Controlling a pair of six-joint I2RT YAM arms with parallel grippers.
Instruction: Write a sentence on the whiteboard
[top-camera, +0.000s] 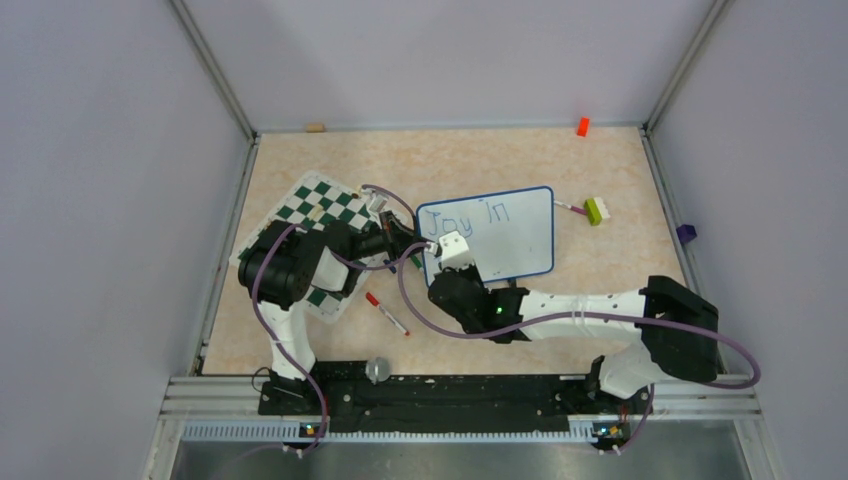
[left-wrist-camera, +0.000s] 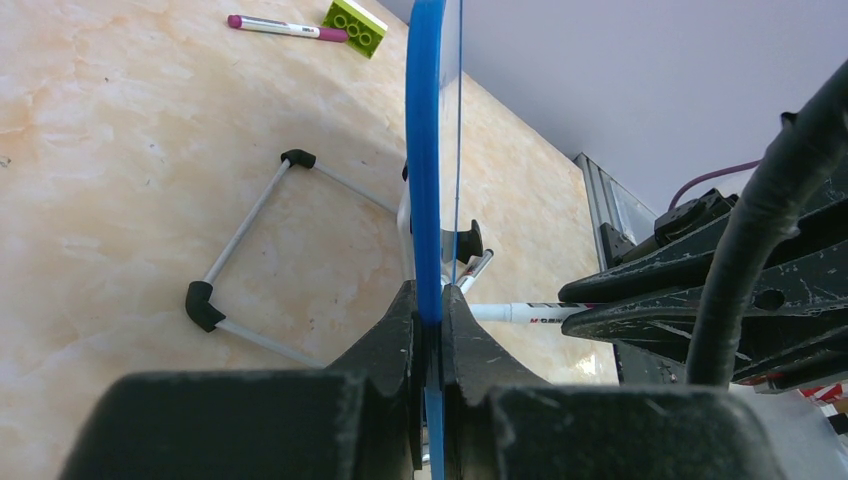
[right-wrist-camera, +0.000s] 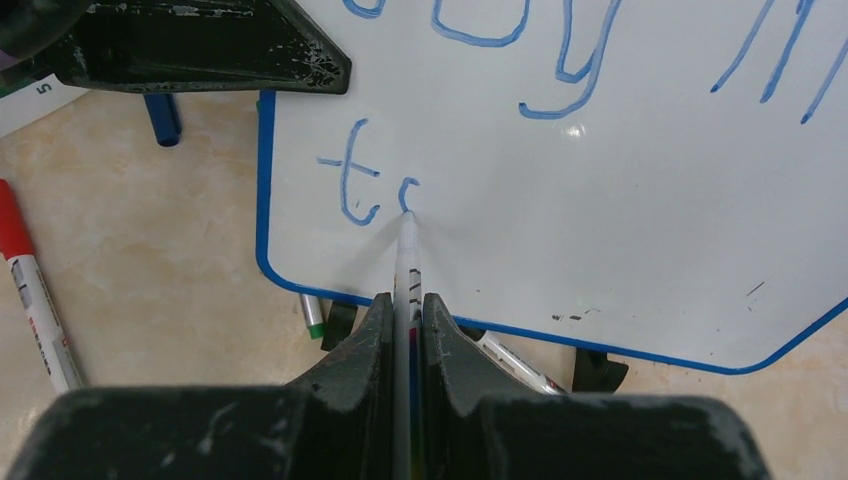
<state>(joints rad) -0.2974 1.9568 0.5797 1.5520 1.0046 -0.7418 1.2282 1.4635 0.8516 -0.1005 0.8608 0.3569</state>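
Observation:
The whiteboard (top-camera: 515, 240) stands tilted on the table, with "Joy in" (top-camera: 465, 214) in blue on its top line. In the right wrist view the board (right-wrist-camera: 600, 220) shows a second line holding "t" (right-wrist-camera: 350, 187) and a partly drawn letter. My right gripper (right-wrist-camera: 404, 305) is shut on a blue marker (right-wrist-camera: 405, 255) whose tip touches the board at that letter. My left gripper (left-wrist-camera: 430, 300) is shut on the board's blue left edge (left-wrist-camera: 428, 150). From above, the left gripper (top-camera: 412, 245) is at the board's left side and the right gripper (top-camera: 450, 262) is over its lower left.
A green-and-white chess mat (top-camera: 320, 208) lies under the left arm. A red marker (top-camera: 387, 313) lies in front. A green brick (top-camera: 596, 210) with a purple marker lies to the right of the board. More markers (right-wrist-camera: 510, 362) lie under the board, beside its wire stand (left-wrist-camera: 250, 250).

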